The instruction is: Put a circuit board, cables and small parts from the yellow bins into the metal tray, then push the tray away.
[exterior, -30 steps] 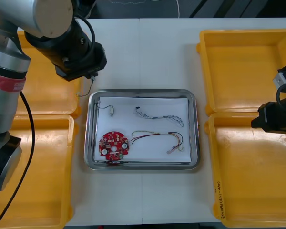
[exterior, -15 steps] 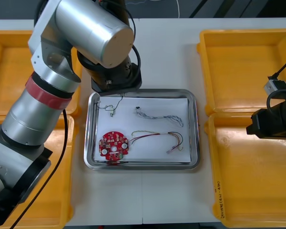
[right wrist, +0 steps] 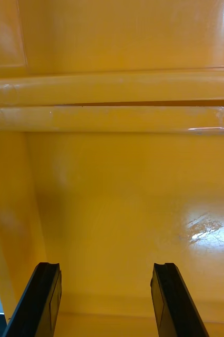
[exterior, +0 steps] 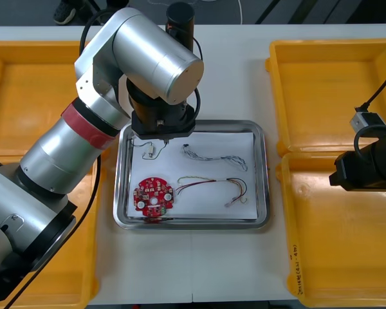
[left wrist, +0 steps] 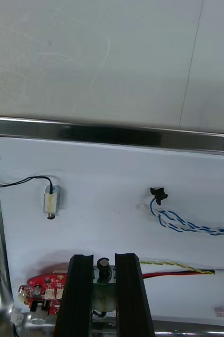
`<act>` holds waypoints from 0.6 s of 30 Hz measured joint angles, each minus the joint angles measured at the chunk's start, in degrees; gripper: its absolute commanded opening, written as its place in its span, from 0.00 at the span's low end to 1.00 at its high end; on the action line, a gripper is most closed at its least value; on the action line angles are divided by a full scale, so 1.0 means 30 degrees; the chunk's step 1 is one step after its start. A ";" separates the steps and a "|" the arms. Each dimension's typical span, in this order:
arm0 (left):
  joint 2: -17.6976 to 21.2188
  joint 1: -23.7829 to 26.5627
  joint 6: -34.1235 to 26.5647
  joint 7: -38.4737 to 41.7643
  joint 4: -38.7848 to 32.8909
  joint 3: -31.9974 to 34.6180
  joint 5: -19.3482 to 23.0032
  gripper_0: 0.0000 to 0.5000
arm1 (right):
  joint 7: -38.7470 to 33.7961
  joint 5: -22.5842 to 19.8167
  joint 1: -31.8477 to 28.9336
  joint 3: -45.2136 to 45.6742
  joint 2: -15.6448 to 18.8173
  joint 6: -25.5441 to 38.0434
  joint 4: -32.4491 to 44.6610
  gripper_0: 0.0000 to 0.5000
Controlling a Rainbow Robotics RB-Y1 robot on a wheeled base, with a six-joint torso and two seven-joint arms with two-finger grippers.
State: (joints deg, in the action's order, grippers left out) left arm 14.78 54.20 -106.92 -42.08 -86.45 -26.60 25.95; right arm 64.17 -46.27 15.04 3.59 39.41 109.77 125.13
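Over the far left part of the metal tray, seen from the front, the left arm is reaching down. Inside the tray, a circuit board, a blue and white cable, a red and yellow cable and a loose small metal part with a thin black lead are lying apart on the white lining. The right gripper is hanging over the yellow bins at the right of the desk.

From the right wrist, that gripper's jaws are standing wide apart above bare bin floor, holding nothing.

From the left wrist, the left gripper is pinching a second small metal part between narrow jaws, over the tray's white lining. It is probably light, rigid and slick, so a squeeze across its body is looking safer than one near its rounded tip, and any lead on it could snag. The tray should be sliding easily once pushed squarely at its near rim.
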 measured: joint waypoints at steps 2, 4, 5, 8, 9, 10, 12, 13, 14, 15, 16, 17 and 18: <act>0.0000 0.0000 0.0432 -0.0336 0.0353 0.0000 0.0002 0.00 | 0.0000 -0.0004 -0.0007 0.0000 0.0008 0.0000 0.0000 1.00; 0.0000 0.0000 0.0931 -0.0769 0.0617 0.0000 0.0015 0.00 | 0.0000 -0.0005 -0.0010 0.0000 0.0017 0.0000 0.0001 1.00; 0.0000 0.0001 0.1203 -0.0987 0.0775 0.0000 0.0034 0.00 | 0.0000 -0.0007 -0.0012 0.0000 0.0024 0.0000 0.0001 1.00; 0.0000 0.0001 0.1822 -0.1442 0.1250 0.0000 0.0068 0.00 | 0.0000 -0.0022 -0.0016 0.0000 0.0058 0.0000 0.0001 1.00; 0.0000 0.0001 0.2010 -0.1503 0.1420 0.0000 0.0080 0.00 | 0.0000 -0.0029 -0.0018 0.0000 0.0078 0.0000 0.0001 1.00; 0.0000 0.0001 0.2150 -0.1525 0.1586 0.0000 0.0097 0.00 | 0.0000 -0.0035 -0.0019 0.0000 0.0100 0.0000 0.0001 1.00; -0.0001 0.0001 0.2615 -0.1529 0.1963 -0.0001 0.0115 0.00 | 0.0000 -0.0052 -0.0021 0.0000 0.0169 0.0000 0.0001 1.00; -0.0001 0.0000 0.2793 -0.1529 0.2130 -0.0001 0.0119 0.00 | 0.0000 -0.0061 -0.0022 0.0000 0.0215 0.0000 0.0001 1.00; -0.0001 0.0000 0.2975 -0.1531 0.2301 -0.0001 0.0143 0.00 | 0.0000 -0.0068 -0.0022 0.0000 0.0260 0.0000 0.0002 1.00; -0.0001 0.0000 0.3131 -0.1533 0.2461 -0.0001 0.0181 0.00 | 0.0000 -0.0074 -0.0023 0.0000 0.0303 0.0000 0.0002 1.00; -0.0001 0.0000 0.3259 -0.1537 0.2610 -0.0001 0.0227 0.00 | -0.0001 -0.0080 -0.0024 0.0000 0.0346 0.0000 0.0002 1.00; -0.0001 -0.0003 0.3366 -0.1542 0.2723 -0.0001 0.0255 0.00 | -0.0001 -0.0088 -0.0024 0.0000 0.0395 0.0000 0.0002 1.00; -0.0001 -0.0009 0.3466 -0.1550 0.2794 -0.0001 0.0274 0.00 | 0.0000 -0.0103 -0.0025 0.0000 0.0441 0.0000 0.0002 1.00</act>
State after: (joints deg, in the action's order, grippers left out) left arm 14.77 54.17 -96.52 -46.73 -78.07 -26.61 26.77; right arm 64.17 -46.58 14.96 3.59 40.73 109.77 125.14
